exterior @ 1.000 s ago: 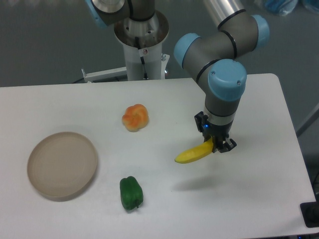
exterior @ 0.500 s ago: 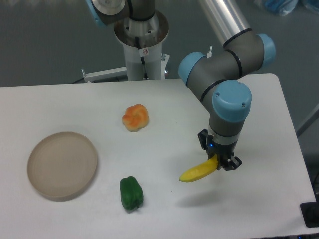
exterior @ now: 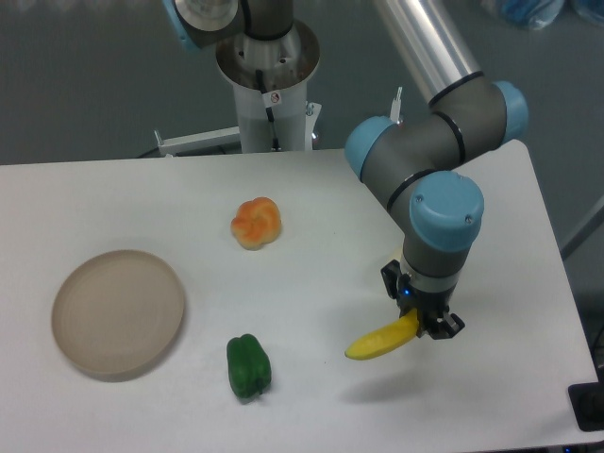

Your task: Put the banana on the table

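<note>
The small curved yellow banana (exterior: 380, 341) hangs by its right end from my gripper (exterior: 422, 324), which is shut on it. It is held low over the front right part of the white table (exterior: 311, 217), with its shadow on the tabletop just below and to the left. The banana's free end points left, toward the green pepper. I cannot tell whether the banana touches the tabletop.
A green pepper (exterior: 248, 365) lies at front centre. A round orange-yellow fruit (exterior: 256, 223) sits mid-table. A round beige plate (exterior: 118, 312) lies at the left. The arm's base (exterior: 267, 85) stands at the back edge.
My gripper has moved toward the front edge and lower with the banana still in it. Its shadow has drawn closer to the banana.
</note>
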Tool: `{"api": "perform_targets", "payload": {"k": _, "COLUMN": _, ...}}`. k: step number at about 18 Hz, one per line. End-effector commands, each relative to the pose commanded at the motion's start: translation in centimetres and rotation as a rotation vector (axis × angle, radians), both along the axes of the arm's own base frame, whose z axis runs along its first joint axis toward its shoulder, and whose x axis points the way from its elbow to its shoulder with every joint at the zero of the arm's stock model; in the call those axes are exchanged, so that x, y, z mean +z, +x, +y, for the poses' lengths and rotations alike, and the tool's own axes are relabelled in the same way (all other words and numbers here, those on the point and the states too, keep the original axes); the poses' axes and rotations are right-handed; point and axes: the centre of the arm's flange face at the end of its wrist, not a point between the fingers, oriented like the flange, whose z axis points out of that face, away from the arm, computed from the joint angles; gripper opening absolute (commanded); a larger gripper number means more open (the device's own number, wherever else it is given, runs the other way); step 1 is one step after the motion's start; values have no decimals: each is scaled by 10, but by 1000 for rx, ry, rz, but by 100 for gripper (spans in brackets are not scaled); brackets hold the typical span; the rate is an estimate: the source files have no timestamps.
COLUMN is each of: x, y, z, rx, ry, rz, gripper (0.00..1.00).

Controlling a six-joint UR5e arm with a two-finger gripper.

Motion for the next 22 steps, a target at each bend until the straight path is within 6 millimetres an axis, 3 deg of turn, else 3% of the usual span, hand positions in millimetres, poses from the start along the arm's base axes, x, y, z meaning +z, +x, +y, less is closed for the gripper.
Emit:
{"api": "perform_targets", "payload": {"k": 5, "x": -38, "y": 12, "z": 4, "rx": -5, "ry": -39, "rz": -27, "gripper": 0}}
{"api": "perform_targets", "payload": {"k": 11, "x": -66, "y": 21, "z": 5, "rx": -16, "ry": -65, "rz": -47, "gripper": 0}}
{"api": "perform_targets", "payload": {"k": 16, "x": -81, "y": 25, "z": 12, "rx": -30, "ry": -68, "rz": -46, "gripper": 15}}
{"api": "perform_targets", "payload": {"k": 19, "x": -87, "y": 26, "z": 12, "rx": -35, "ry": -73, "rz": -52, "gripper": 40}}
{"api": "perform_targets", "payload": {"k": 22, "x": -87, "y": 26, "z": 12, "rx": -36, "ry": -73, "rz": -52, "gripper": 53}}
